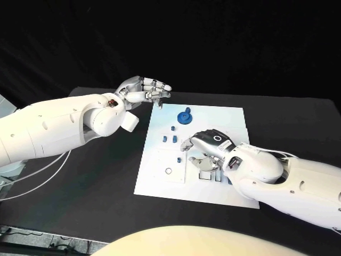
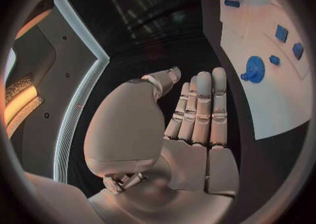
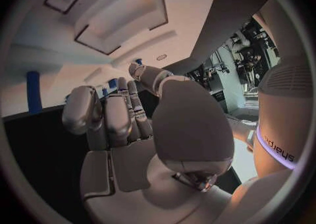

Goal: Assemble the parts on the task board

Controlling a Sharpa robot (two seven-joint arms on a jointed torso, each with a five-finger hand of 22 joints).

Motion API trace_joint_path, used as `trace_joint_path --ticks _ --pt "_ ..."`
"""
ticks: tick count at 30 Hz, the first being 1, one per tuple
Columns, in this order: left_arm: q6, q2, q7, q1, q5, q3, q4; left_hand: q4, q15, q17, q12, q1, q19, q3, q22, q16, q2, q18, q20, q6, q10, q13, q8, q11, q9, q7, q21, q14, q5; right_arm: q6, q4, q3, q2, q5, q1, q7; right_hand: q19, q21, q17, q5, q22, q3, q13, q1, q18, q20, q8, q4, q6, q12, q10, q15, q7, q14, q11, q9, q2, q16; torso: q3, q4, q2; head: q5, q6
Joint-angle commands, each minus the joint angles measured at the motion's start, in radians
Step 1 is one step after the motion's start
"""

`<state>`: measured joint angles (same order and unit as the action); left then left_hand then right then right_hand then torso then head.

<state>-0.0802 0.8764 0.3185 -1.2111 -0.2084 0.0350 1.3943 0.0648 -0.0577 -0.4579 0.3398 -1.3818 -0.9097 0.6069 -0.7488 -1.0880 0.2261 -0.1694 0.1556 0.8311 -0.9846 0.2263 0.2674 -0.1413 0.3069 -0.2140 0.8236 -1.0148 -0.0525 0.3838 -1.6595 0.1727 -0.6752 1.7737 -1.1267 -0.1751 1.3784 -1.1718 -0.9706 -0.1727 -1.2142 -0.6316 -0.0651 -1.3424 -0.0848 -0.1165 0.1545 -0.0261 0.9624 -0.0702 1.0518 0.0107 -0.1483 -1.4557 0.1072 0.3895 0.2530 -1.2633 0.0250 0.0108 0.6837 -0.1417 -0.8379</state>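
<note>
Right hand (image 1: 203, 154) (over task board (image 1: 217, 120))

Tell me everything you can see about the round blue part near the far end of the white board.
The round blue part looks like a toothed plastic gear with a small knob or peg rising from it; the left wrist view shows it as a circle with short lobes at its rim. It sits on the task board near the far edge, apart from the smaller blue pieces. Nothing touches it: the left robot hand hovers beyond the board's far left corner, and the right robot hand is over the board's middle.
</note>
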Motion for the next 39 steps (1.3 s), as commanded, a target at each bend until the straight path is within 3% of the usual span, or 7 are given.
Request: trace_joint_path --ticks 1,10,14,17,19,30,39 --pt "0.014 0.000 0.005 0.000 0.005 -0.001 0.002 0.001 -0.008 0.002 0.005 -0.002 -0.008 -0.005 0.001 0.004 -0.009 -0.014 0.002 -0.007 0.007 -0.001 -0.002 -0.001 -0.001 -0.001 -0.007 -0.002 -0.002 0.020 -0.023 -0.005 -0.037 -0.032 -0.020 -0.005 0.008 -0.014 -0.004 0.000 -0.009 0.009 -0.002 -0.002 -0.010 0.003 -0.003 0.001 0.001 -0.011 0.008 0.004 -0.003 0.001 -0.002 0.000 -0.003 -0.001 -0.0003 -0.0020 0.000 0.007 0.007" --pt "0.015 0.003 0.005 0.000 0.005 -0.001 0.004 0.001 -0.008 0.002 0.005 -0.002 -0.008 -0.005 0.001 0.004 -0.009 -0.014 0.002 -0.007 0.007 -0.001 -0.002 -0.001 -0.001 -0.001 -0.007 -0.002 -0.002 -0.061 -0.018 -0.013 -0.133 -0.094 -0.098 -0.018 0.023 -0.032 -0.030 -0.003 -0.028 0.055 0.000 0.024 -0.005 0.004 -0.010 0.022 -0.005 -0.020 0.006 0.002 0.004 -0.009 -0.006 -0.003 0.013 -0.021 -0.0005 -0.0016 0.000 0.027 0.018" --pt "0.016 0.003 0.005 0.000 0.005 -0.001 0.004 0.001 -0.008 0.001 0.006 -0.002 -0.009 -0.006 0.002 0.005 -0.010 -0.015 0.002 -0.007 0.008 -0.001 -0.002 -0.001 -0.002 -0.001 -0.008 -0.002 -0.001 -0.099 0.004 -0.014 -0.146 -0.111 -0.112 -0.012 0.021 -0.016 -0.026 0.021 -0.017 0.176 0.000 0.011 -0.006 0.002 -0.027 0.049 -0.023 -0.019 -0.032 0.005 0.018 -0.007 -0.002 -0.010 -0.003 -0.025 -0.0004 0.0000 0.002 0.032 0.022" --pt "0.014 0.003 0.007 0.000 0.005 -0.001 0.004 0.001 -0.008 0.001 0.006 -0.002 -0.009 -0.006 0.002 0.005 -0.010 -0.015 0.002 -0.007 0.008 -0.001 -0.002 -0.001 -0.002 -0.001 -0.008 -0.002 -0.001 -0.121 0.018 -0.014 -0.146 -0.118 -0.117 -0.010 0.021 -0.001 -0.026 0.022 -0.010 0.343 -0.003 -0.059 -0.008 -0.002 -0.040 0.088 -0.023 -0.035 -0.054 0.008 0.021 -0.007 0.001 -0.021 -0.050 -0.033 0.0008 0.0005 0.002 0.032 0.022" --pt "0.013 0.002 0.009 0.000 0.005 -0.001 0.004 0.001 -0.008 0.001 0.006 -0.002 -0.009 -0.006 0.002 0.005 -0.010 -0.015 0.002 -0.007 0.008 -0.001 -0.002 -0.001 -0.002 -0.001 -0.008 -0.002 -0.001 -0.138 0.026 -0.014 -0.145 -0.120 -0.118 -0.010 0.024 0.002 -0.023 0.022 -0.010 0.400 -0.001 -0.092 -0.008 -0.002 -0.048 0.119 -0.022 -0.045 -0.066 0.009 0.021 -0.006 0.002 -0.029 -0.061 -0.036 0.0006 0.0006 0.002 0.033 0.022" --pt "0.011 0.003 0.010 0.000 0.006 -0.001 0.003 0.001 -0.008 0.001 0.006 -0.003 -0.009 -0.007 0.003 0.005 -0.010 -0.015 0.003 -0.007 0.008 -0.002 -0.002 -0.001 -0.002 -0.001 -0.008 -0.002 -0.002 -0.199 0.051 -0.013 -0.137 -0.121 -0.119 -0.024 0.045 -0.034 -0.021 0.047 -0.044 0.413 -0.003 -0.126 0.000 0.004 -0.045 0.156 0.005 -0.078 -0.032 0.002 0.018 -0.007 -0.008 -0.036 -0.076 -0.040 -0.0012 0.0003 0.002 0.033 0.019" --pt "0.013 0.003 0.009 0.000 0.006 -0.001 0.003 0.001 -0.008 0.001 0.006 -0.003 -0.009 -0.007 0.003 0.005 -0.010 -0.015 0.003 -0.007 0.008 -0.002 -0.002 -0.001 -0.002 -0.001 -0.008 -0.002 -0.002 -0.196 0.061 -0.012 -0.117 -0.131 -0.113 -0.007 0.071 -0.090 -0.048 0.040 -0.097 0.343 -0.003 -0.148 0.013 0.018 -0.033 0.198 0.056 -0.093 0.060 -0.014 0.015 -0.017 -0.026 -0.044 -0.075 -0.064 -0.0013 0.0013 0.001 0.033 0.018"
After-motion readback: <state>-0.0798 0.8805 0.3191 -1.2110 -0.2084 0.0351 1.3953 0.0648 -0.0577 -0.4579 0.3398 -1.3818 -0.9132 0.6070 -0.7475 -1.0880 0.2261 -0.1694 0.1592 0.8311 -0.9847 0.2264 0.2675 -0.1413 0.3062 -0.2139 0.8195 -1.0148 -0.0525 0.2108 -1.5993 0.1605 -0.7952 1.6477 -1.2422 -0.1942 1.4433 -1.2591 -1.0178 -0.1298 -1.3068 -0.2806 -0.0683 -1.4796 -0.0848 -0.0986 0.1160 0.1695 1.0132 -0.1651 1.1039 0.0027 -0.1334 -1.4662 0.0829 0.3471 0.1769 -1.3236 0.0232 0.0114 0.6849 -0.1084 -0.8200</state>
